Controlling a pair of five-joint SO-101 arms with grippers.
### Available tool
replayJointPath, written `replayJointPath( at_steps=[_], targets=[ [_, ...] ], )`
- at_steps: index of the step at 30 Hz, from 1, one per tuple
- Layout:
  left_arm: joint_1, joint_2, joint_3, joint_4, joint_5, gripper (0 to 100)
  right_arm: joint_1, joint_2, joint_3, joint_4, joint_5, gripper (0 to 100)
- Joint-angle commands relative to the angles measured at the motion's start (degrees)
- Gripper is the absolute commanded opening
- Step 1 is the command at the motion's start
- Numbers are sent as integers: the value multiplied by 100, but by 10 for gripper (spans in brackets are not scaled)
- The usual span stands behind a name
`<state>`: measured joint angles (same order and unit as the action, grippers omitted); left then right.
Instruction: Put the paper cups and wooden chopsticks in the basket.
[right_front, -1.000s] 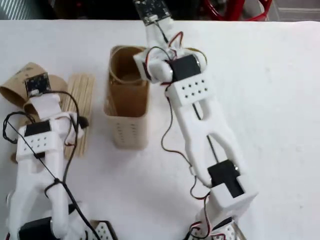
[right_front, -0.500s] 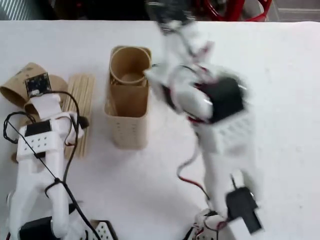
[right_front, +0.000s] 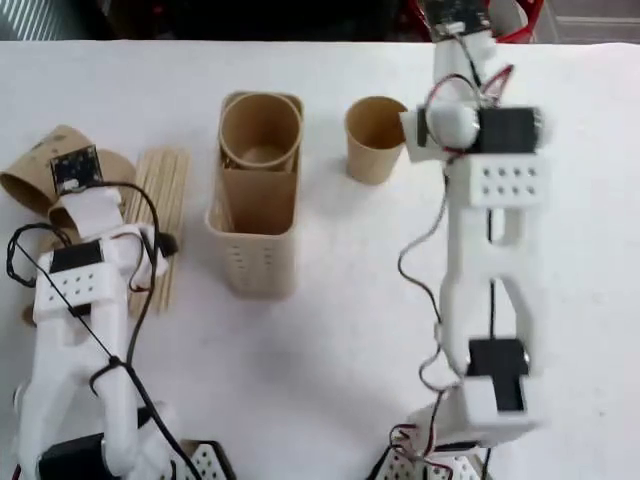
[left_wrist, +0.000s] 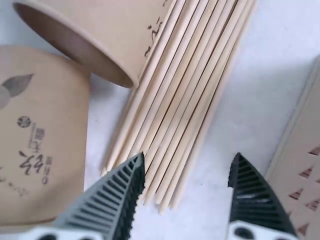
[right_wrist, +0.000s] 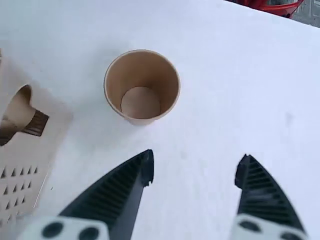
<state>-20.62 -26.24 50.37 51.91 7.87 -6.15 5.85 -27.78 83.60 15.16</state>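
Note:
A cream perforated basket (right_front: 255, 265) stands mid-table with one brown paper cup (right_front: 260, 130) upright inside it. Another paper cup (right_front: 375, 138) stands upright just right of the basket; in the right wrist view this cup (right_wrist: 141, 85) is ahead of my open, empty right gripper (right_wrist: 196, 156), apart from it. Wooden chopsticks (right_front: 165, 210) lie in a bundle left of the basket, beside two cups on their sides (right_front: 40, 170). My left gripper (left_wrist: 187, 157) hangs open over the chopsticks' ends (left_wrist: 195, 100), with the tipped cups (left_wrist: 95, 35) close by.
The basket wall (left_wrist: 305, 150) stands close beside the left gripper, and a basket corner (right_wrist: 20, 165) also sits near the right gripper. White table stretches to the right of the right arm (right_front: 490, 230). Red objects (right_front: 520, 20) lie past the far table edge.
The right arm has swung from over the basket to the right, uncovering the upright cup beside the basket. The left arm has not moved.

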Motion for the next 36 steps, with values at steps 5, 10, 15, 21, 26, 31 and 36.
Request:
replayJointPath(
  at_steps=[5,10,15,21,26,31,36],
  targets=[
    [48,-171,-18,-229,53,279,-31,1024,-26,-1191,53,269],
    [48,-171,-18,-246,53,278,4,1604,-26,-1859,53,269],
    [48,-171,-18,-246,53,278,-22,2123,-26,-2246,53,269],
    [48,-171,-18,-246,53,278,48,2747,-149,-2308,53,269],
    [48,-171,-18,-246,53,278,119,3125,-149,-2308,53,192],
    [48,-171,-9,-246,53,278,136,3090,-149,-2158,53,13],
    [48,-171,-9,-246,53,278,242,2352,-149,-1376,53,18]
  ],
)
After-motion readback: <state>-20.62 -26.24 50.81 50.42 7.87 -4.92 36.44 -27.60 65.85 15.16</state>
